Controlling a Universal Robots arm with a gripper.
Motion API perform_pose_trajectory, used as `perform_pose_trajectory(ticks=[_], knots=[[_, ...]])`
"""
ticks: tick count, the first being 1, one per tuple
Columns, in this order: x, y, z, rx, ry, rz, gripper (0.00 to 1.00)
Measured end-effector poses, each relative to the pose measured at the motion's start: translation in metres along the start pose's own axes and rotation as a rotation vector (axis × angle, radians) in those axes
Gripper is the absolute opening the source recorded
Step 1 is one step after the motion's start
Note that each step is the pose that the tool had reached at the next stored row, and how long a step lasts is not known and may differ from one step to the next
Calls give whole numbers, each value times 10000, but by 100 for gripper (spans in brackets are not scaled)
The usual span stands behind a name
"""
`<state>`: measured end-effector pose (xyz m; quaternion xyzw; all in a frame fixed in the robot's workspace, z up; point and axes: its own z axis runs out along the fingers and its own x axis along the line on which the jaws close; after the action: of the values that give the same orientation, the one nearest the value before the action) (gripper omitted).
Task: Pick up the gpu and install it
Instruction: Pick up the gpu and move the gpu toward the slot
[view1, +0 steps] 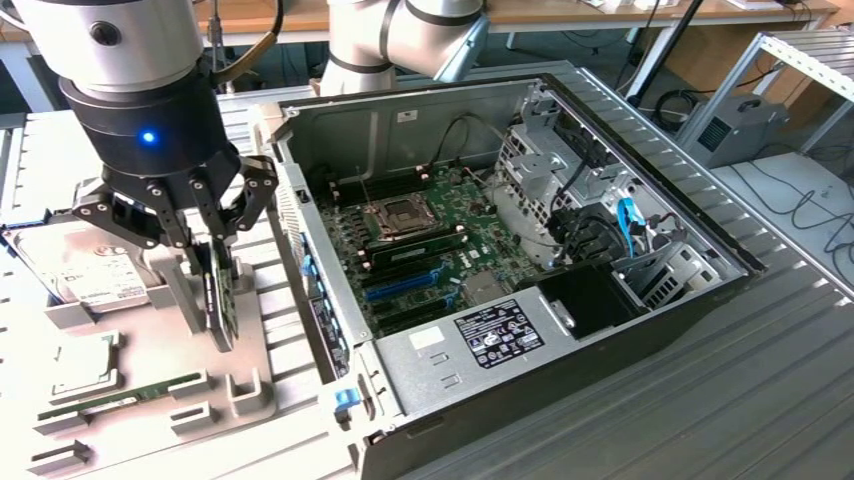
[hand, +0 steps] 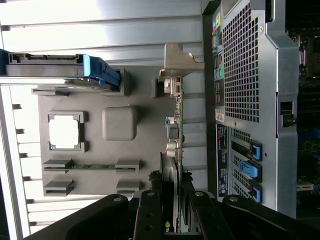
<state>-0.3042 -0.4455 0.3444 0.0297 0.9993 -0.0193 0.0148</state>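
The gpu (view1: 214, 300) is a thin black card held upright on edge, over the grey parts holder (view1: 254, 385) at the exterior view's left. My gripper (view1: 200, 245) is shut on its upper edge, fingers on both flat faces. In the wrist view the gpu (hand: 176, 135) runs edge-on away from my gripper (hand: 172, 202), with its silver bracket (hand: 177, 60) at the far end. The card stands beside the open computer case (view1: 574, 130), outside its wall. Blue expansion slots (view1: 400, 285) lie on the motherboard inside.
On the holder lie a silver hard drive (view1: 100, 280), a processor chip (view1: 80, 365) and a green memory stick (view1: 114, 400). The case's perforated rear panel (hand: 245, 75) stands close beside the card. Cables and a drive cage (view1: 547, 170) crowd the case's far side.
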Motion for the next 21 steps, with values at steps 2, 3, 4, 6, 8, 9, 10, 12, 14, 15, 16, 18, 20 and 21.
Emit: perform_pose_trajectory(ticks=[2,3,4,6,8,9,10,12,14,15,16,18,20,21], knots=[[0,0,-4,0,0,0,26],[0,0,-6,1,1,0,26],[0,0,-7,0,0,0,26],[-1,-1,-17,1,1,0,26],[-1,-1,-19,1,2,0,26],[-1,-1,-22,1,2,0,26],[-1,-1,-23,1,1,0,26],[-1,-1,-37,1,1,0,26],[-1,-1,-41,1,1,0,26],[-1,-2,-43,1,1,0,26],[-2,-2,-45,1,1,0,26],[-2,-2,-51,0,0,0,26],[-2,-2,-57,1,1,0,26],[-2,-2,-60,1,1,0,26]])
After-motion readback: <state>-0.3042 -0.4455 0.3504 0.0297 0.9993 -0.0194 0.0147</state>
